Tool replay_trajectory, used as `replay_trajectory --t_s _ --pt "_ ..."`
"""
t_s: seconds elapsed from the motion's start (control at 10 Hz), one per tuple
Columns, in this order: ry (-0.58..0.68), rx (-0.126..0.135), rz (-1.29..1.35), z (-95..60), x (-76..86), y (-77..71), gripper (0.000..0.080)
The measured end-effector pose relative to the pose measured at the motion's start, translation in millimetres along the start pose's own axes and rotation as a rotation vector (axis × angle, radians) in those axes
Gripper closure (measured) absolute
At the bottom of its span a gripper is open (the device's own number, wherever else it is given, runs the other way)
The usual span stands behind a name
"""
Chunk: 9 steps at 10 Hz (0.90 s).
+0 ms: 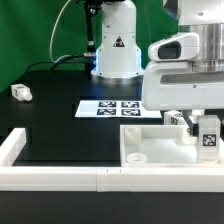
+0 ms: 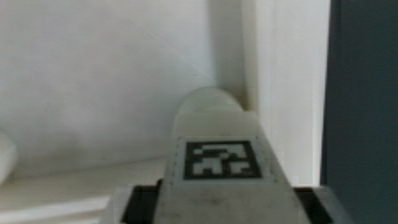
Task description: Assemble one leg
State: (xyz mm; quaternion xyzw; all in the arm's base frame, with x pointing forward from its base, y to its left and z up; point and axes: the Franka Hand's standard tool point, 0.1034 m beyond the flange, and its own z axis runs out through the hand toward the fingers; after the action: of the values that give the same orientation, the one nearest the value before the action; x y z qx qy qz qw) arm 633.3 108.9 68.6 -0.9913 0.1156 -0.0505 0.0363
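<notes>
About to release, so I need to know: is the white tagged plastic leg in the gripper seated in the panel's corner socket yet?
Cannot tell. The white tagged plastic leg points toward the large flat white square panel by its rim, but neither view shows whether its lower end, at the corner socket, is fully in.

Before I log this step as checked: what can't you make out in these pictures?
- Gripper fingertips: exterior view, hidden by the held leg; wrist view, cut off by the frame edge.
- Leg: wrist view, its lower end at the corner socket; whether it is fully in is unclear.
- Spare leg: exterior view, tags too small to read.
</notes>
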Motion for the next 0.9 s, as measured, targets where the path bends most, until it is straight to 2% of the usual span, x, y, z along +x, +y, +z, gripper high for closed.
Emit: replay_trajectory --t_s 0.2,0.4,0.6,0.7,0.8,0.9 --pt "0.002 0.001 0.132 0.5 -0.2 0.2 0.0517" --pt "0.023 -0.009 0.43 1.0 -0.6 -0.5 0.0517" --pt "0.02 -0.003 0.714 1.2 1.2 -0.1 0.0517" --pt "-0.012 -0.008 0.904 0.0 0.7 0.9 0.0515" --pt "-0.037 0.031 1.089 -0.2 3.9 2.1 0.0515" --pt "-0.059 0.052 1.28 0.6 3.7 0.4 0.0515"
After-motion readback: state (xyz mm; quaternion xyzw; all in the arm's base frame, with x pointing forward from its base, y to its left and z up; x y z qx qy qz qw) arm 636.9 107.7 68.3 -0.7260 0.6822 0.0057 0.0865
